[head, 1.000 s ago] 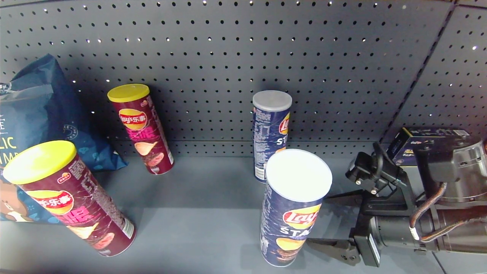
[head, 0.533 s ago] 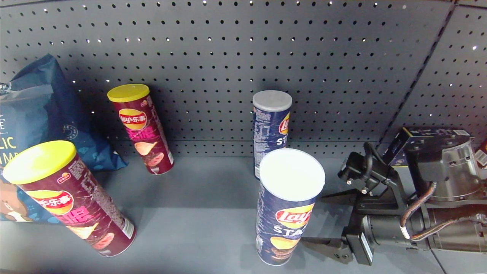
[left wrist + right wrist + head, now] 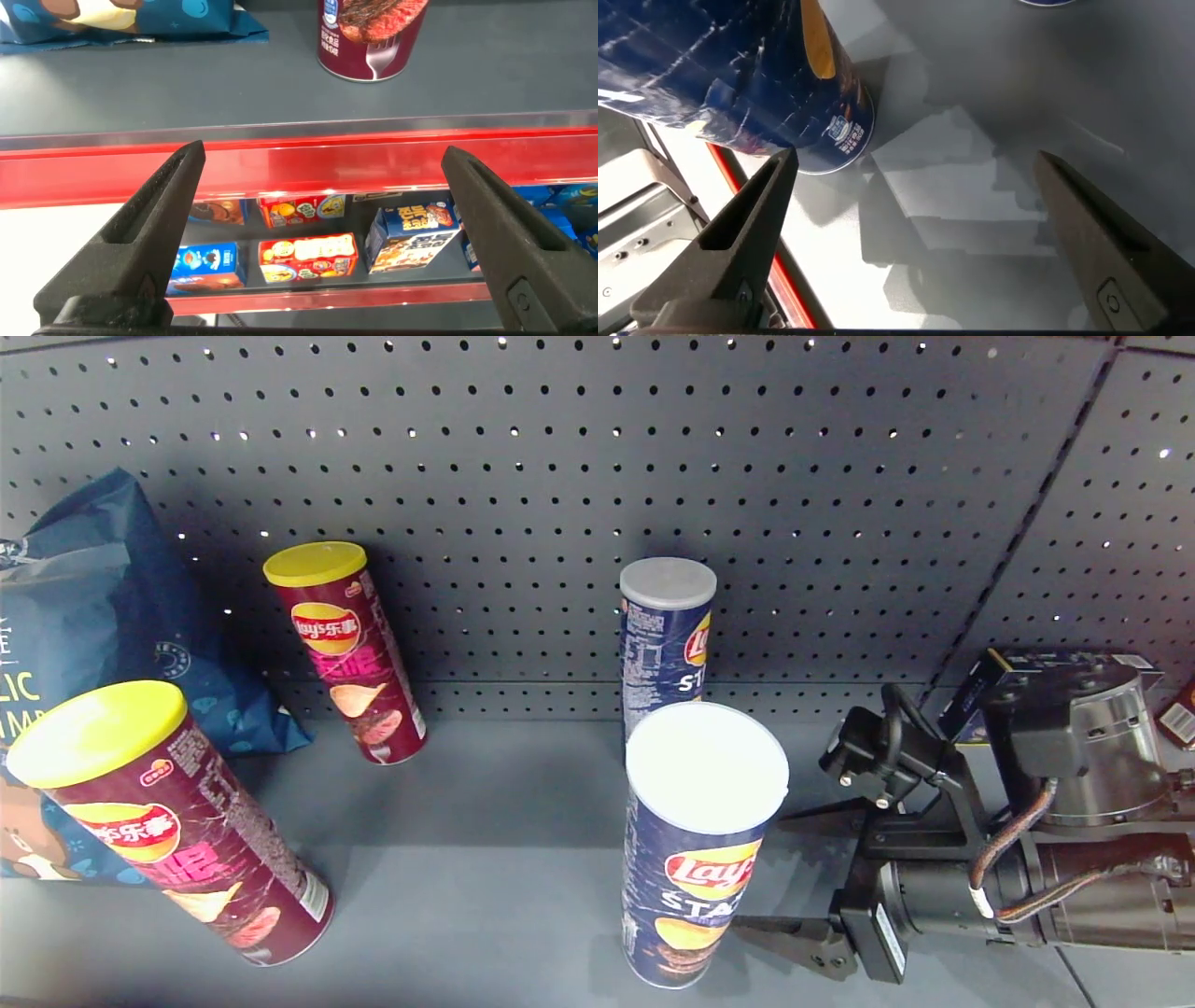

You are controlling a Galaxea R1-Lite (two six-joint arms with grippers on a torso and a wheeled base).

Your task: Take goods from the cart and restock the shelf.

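Head view: grey shelf [image 3: 467,859] with pegboard back panel [image 3: 560,476]; front blue can [image 3: 695,859] upright at lower centre of frame, white lid up; rear blue can [image 3: 665,644] upright just behind it, near the panel.

Right gripper [image 3: 780,877] at lower right of frame, just beside the front blue can; fingers [image 3: 794,943] spread wide, nothing pinched between them; contact with the can cannot be told. Right wrist view: right gripper [image 3: 915,243] open over bare shelf; can base [image 3: 822,140] in upper left of frame, by one fingertip.

Front maroon can [image 3: 177,831], yellow lid, at lower left; rear maroon can [image 3: 347,653] at centre left near the panel; both upright. Blue bag [image 3: 84,607] stands at far left behind the front maroon can. Dark box [image 3: 1018,663] at right edge, behind the arm.

Left wrist view: left gripper [image 3: 318,243] before the shelf's red front edge [image 3: 299,159]; fingers [image 3: 140,252] spread, holding nothing. Maroon can base [image 3: 372,42] at upper centre; bag at upper left; small boxes [image 3: 308,257] on the lower shelf, seen between the fingers.
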